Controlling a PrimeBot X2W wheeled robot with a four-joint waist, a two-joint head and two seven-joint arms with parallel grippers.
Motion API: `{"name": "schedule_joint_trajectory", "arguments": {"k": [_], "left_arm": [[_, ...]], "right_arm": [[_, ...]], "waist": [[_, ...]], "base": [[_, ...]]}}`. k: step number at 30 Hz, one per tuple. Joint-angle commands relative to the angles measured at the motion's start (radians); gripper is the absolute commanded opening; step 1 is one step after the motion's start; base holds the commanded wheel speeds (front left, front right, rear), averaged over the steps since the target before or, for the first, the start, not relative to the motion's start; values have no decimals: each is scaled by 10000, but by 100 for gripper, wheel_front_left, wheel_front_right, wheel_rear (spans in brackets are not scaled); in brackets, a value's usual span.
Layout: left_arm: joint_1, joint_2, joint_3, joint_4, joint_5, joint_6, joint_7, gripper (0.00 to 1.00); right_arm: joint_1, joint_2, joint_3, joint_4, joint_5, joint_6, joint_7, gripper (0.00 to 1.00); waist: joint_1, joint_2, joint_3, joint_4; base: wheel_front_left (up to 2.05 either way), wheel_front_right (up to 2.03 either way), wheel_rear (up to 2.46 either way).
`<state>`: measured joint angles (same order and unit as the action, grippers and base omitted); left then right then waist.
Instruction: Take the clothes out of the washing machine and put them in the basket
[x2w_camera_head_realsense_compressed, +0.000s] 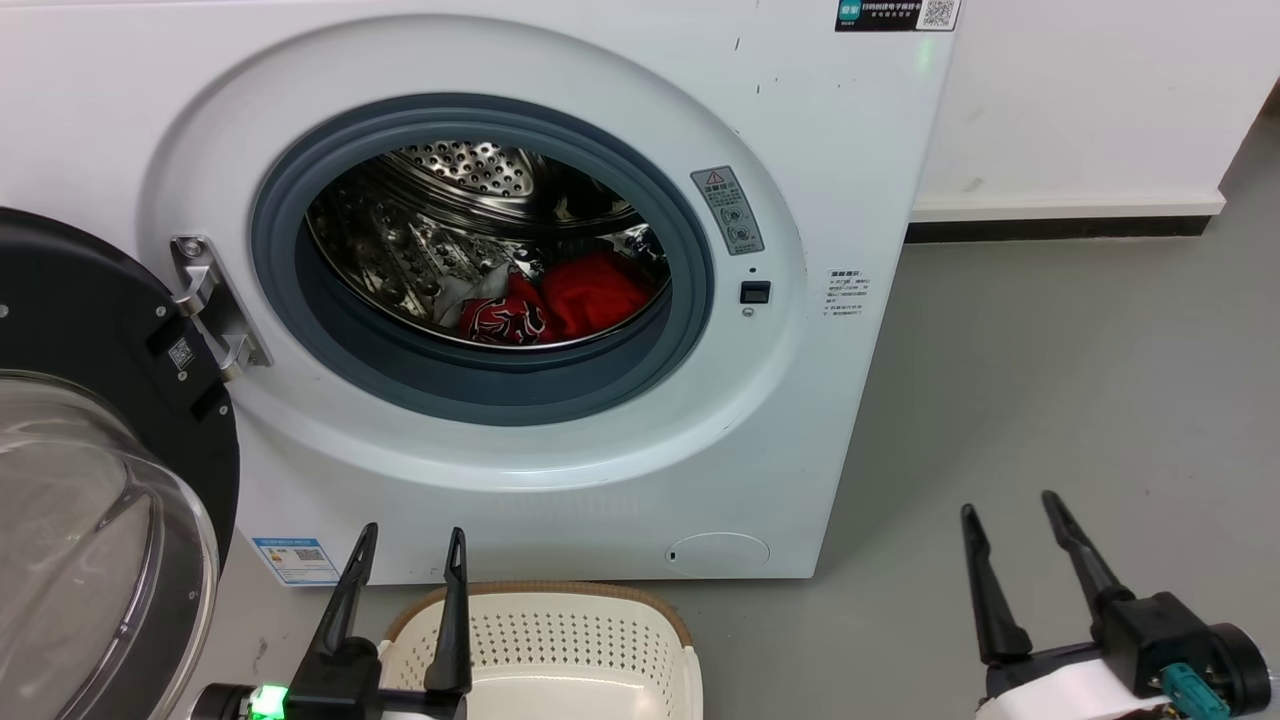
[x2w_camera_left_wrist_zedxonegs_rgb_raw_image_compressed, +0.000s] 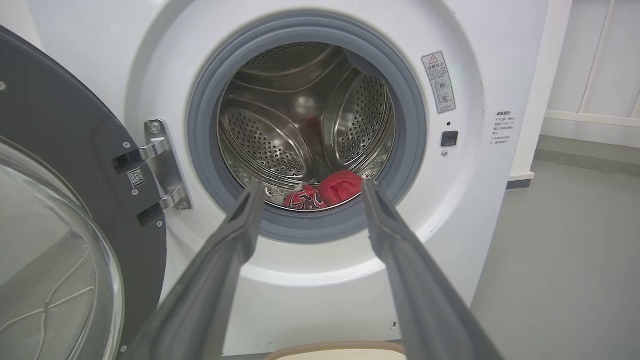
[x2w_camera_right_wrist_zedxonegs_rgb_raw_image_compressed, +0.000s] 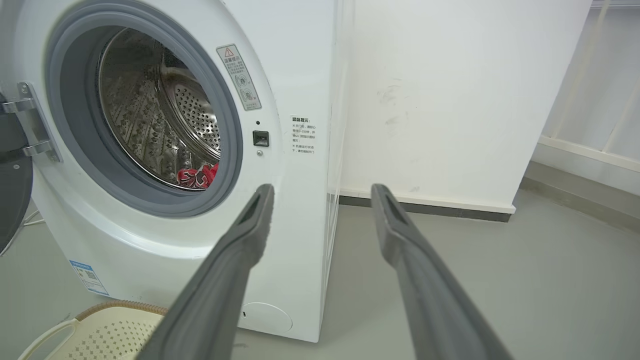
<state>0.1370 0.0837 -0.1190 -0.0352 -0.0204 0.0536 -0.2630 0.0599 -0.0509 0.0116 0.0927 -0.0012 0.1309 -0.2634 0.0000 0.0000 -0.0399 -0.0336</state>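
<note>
1. Washing machine (x2w_camera_head_realsense_compressed: 850, 150) stands on the grey floor (x2w_camera_head_realsense_compressed: 1050, 380). Its door (x2w_camera_head_realsense_compressed: 100, 300) is swung open to the left on its hinge.
2. Drum (x2w_camera_head_realsense_compressed: 470, 170): perforated steel, seen through the grey door ring (x2w_camera_head_realsense_compressed: 690, 300). It holds two red items, both low at the bottom, near the front lip.
3. Jersey (x2w_camera_head_realsense_compressed: 505, 322), red with black-and-white marking, lies crumpled on the left. Plain red garment (x2w_camera_head_realsense_compressed: 595, 290) is bunched on the right, touching it.
4. Basket (x2w_camera_head_realsense_compressed: 560, 588) sits on the floor just in front of the machine, below the opening. The visible part of its inside shows cream perforated plastic.
5. Left gripper (x2w_camera_head_realsense_compressed: 413, 532): jaws wide apart, holding nothing, above the basket's left rim, pointing at the drum opening.
6. Right gripper (x2w_camera_head_realsense_compressed: 1008, 505): jaws wide apart, holding nothing, over the floor to the right of the machine, well apart from the basket
</note>
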Motion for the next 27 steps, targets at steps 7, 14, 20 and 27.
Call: {"name": "schedule_joint_trajectory", "arguments": {"k": [7,14,20,27], "left_arm": [[146,-85,117,-7,99,-84,-28,100],[148,-119,164,-33,101,-111,-28,100],[-48,-65,220,200,73,-266,-28,100],[-1773,582,358,1468,59,-949,-28,100]], "right_arm": [[1,9,169,58,-171,-5,-21,100],[17,9,181,21,-216,-5,-21,100],[-132,9,83,-10,-304,-5,-21,100],[-773,11,-68,-296,-309,-5,-21,100]], "waist": [[0,0,-42,-2],[0,0,-27,-6],[0,0,352,-132],[0,0,2052,-665]], "base": [[0,0,0],[0,0,0],[0,0,0],[0,0,0]]}}
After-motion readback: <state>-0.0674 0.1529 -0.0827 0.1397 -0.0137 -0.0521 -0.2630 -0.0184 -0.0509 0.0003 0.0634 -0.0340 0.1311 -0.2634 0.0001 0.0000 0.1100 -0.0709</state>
